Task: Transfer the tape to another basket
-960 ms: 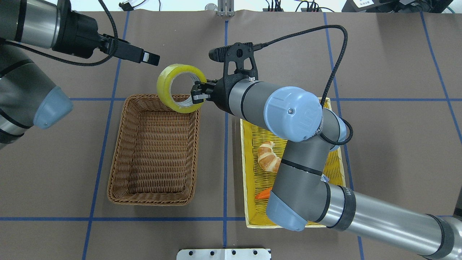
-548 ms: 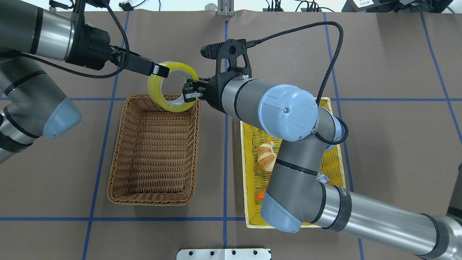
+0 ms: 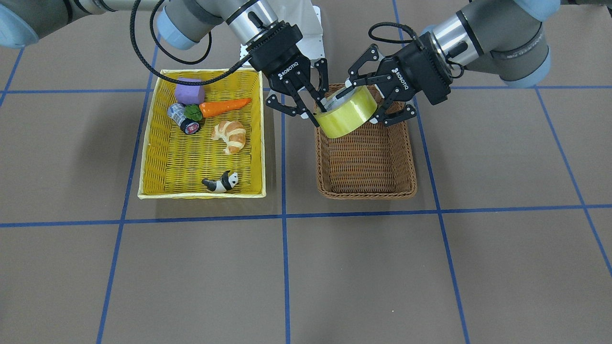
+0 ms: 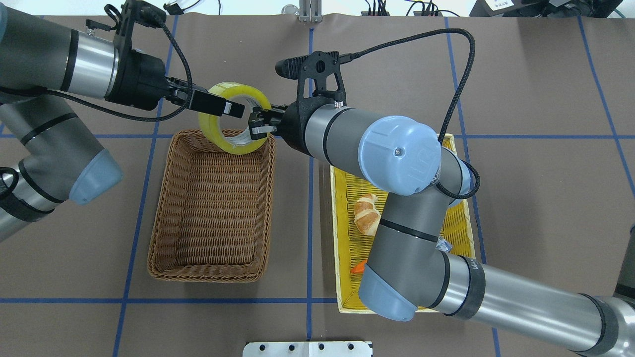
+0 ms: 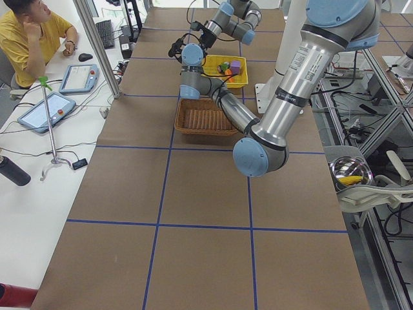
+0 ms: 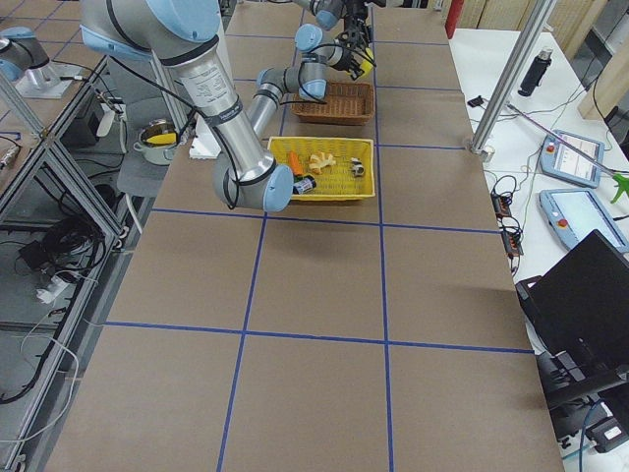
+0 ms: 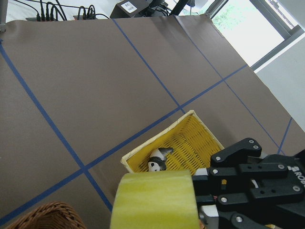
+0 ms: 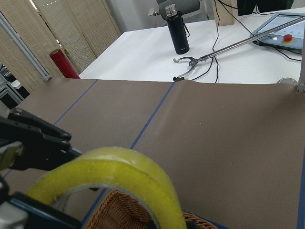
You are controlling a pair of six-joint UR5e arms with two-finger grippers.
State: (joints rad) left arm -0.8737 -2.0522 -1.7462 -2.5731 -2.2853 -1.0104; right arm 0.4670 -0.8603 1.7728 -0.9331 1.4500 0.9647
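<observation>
A robotics lab: grid-taped table point(image 3: 430, 267), teach pendants point(image 6: 570, 157).

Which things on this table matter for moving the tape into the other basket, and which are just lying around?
Part of the job:
- tape, held above the far end of the brown wicker basket
- right gripper, clamped on the tape's wall
- left gripper, at the tape's other side

Just lying about:
- yellow basket
- croissant
- carrot
- toy panda
- purple block
- small cylinder

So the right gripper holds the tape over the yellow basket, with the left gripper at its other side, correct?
Not quite: the tape is over the brown wicker basket, as the front-facing view shows. The right gripper does hold it, with the left gripper at its other side.
</observation>
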